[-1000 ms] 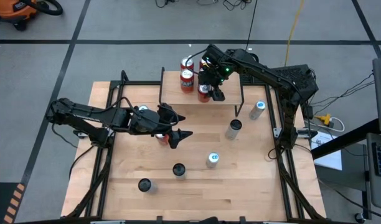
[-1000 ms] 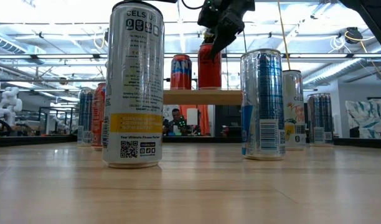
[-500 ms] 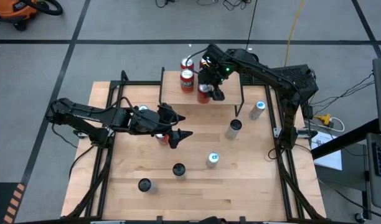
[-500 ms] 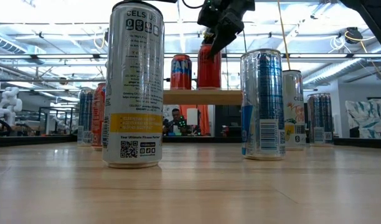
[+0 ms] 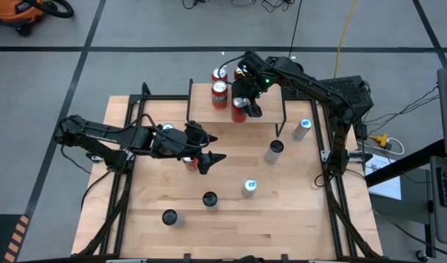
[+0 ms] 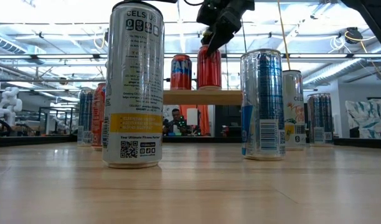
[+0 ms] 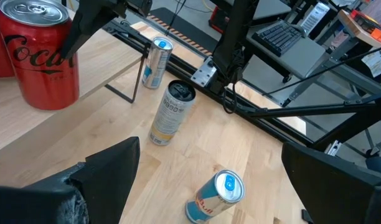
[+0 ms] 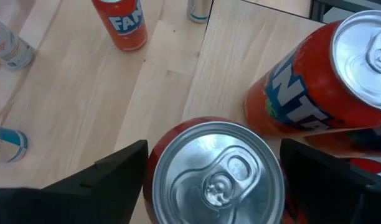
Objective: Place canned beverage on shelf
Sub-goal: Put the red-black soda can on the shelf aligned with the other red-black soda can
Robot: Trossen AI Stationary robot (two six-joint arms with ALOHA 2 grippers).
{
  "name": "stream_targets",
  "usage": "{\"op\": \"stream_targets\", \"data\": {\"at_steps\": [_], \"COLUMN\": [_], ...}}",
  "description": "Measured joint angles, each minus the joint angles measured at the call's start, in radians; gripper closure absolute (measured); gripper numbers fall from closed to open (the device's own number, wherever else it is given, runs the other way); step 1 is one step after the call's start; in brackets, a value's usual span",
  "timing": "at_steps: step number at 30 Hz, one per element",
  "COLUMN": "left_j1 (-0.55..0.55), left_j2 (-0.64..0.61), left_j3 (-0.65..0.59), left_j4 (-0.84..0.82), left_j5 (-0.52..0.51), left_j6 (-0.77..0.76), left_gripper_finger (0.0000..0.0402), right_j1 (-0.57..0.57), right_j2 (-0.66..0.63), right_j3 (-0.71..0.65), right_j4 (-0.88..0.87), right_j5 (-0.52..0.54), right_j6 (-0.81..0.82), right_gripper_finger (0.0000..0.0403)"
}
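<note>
Since a second ago the right pincer (image 5: pixel 243 96) has spread wider and lifted slightly above the red cola can (image 6: pixel 209 66), which stands upright on the shelf (image 6: pixel 202 96) beside an orange Fanta can (image 6: pixel 181 71). From overhead, the right arm reaches from about three o'clock across to the shelf at twelve o'clock on the bench (image 5: pixel 231 219), its wrist bent down over the cans. Its fingers (image 8: pixel 109 177) stand wide apart on either side of the cola can's silver lid without visibly gripping it. Over the bench's middle-left, the left arm stretches in from nine o'clock, its left pincer (image 5: pixel 211 161) spread open and holding nothing. Overhead, the right arm hides part of the shelf top, and a red can under the left pincer is mostly covered.
</note>
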Motion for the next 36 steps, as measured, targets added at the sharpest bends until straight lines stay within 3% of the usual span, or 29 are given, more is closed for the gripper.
{"op": "stream_targets", "data": {"at_steps": [10,20,23,29,36], "left_j1": [0.0,0.009,0.016,0.02,0.02], "left_j2": [0.0,0.0,0.0,0.0,0.0], "left_j3": [0.0,0.0,0.0,0.0,0.0], "left_j4": [-0.003,-0.008,-0.01,-0.029,-0.031], "left_j5": [0.0,-0.006,-0.006,-0.007,-0.008], "left_j6": [-0.003,-0.004,-0.004,-0.007,-0.007], "left_gripper_finger": [0.0007,0.0007,0.0007,0.0007,0.0007], "right_j1": [0.012,0.089,0.134,0.188,0.197], "right_j2": [-0.112,-0.174,-0.156,-0.114,-0.068], "right_j3": [0.0,0.0,0.0,0.0,0.0], "right_j4": [0.009,-0.049,-0.072,-0.067,-0.11], "right_j5": [0.053,0.046,0.047,0.059,0.189], "right_j6": [0.049,0.348,0.359,0.431,0.42], "right_gripper_finger": [0.007,0.0088,0.0126,0.024,0.036]}}
